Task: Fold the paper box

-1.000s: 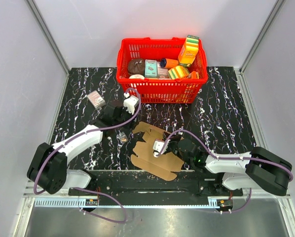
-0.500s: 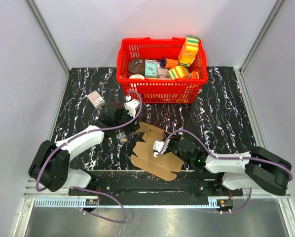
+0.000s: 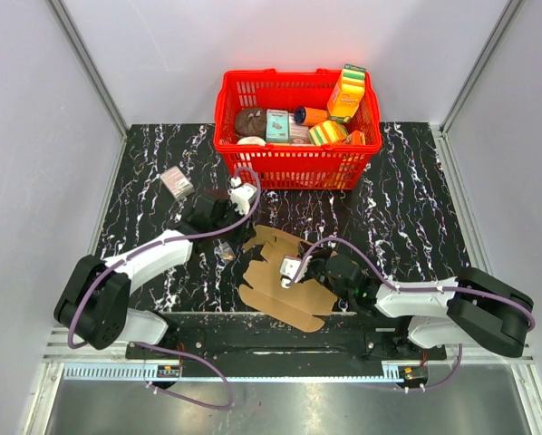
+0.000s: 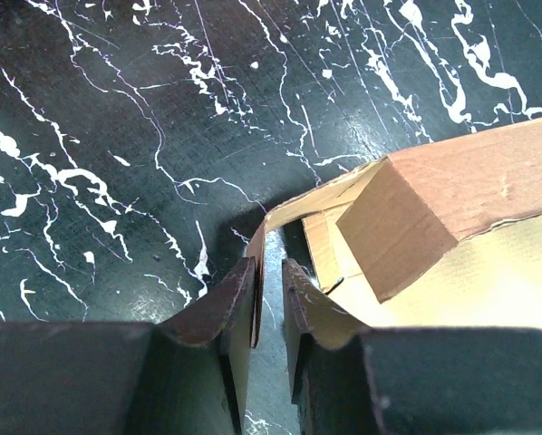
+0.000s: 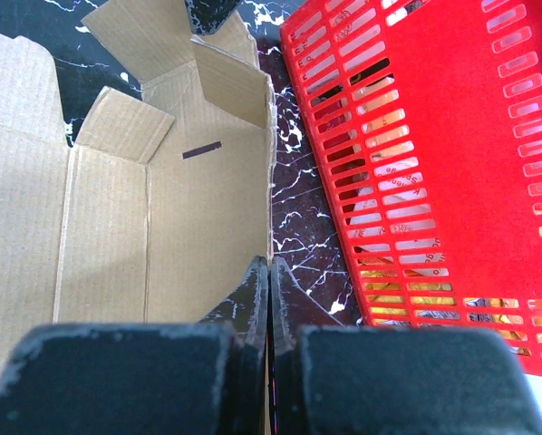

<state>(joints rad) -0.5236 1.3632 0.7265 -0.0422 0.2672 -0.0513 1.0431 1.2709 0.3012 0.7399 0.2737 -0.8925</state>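
Robotics lab, enclosed test cell. Signs:
- plain pale grey panel walls (image 3: pixel 280 45) on three sides, framed by bare aluminium profile posts (image 3: pixel 88 65)
- black tabletop with white marble veining (image 3: pixel 407 199) filling cell floor
- two white-and-black jointed robot arms, left arm (image 3: pixel 149 258) and right arm (image 3: pixel 416 297), bolted to black mounting rail (image 3: pixel 253 340) at near edge
- exposed purple cables (image 3: pixel 342 242) looping along both arms
- red plastic lattice shopping basket (image 3: pixel 294 168) holding colourful printed packages (image 3: pixel 346 91), standing on tabletop at far side

The paper box (image 5: pixel 99 208) is showing matt, ribbed brown cardboard. The table (image 4: pixel 117 136) is gleaming like polished black marble, and the basket (image 5: pixel 434 181) is shining as smooth red plastic.
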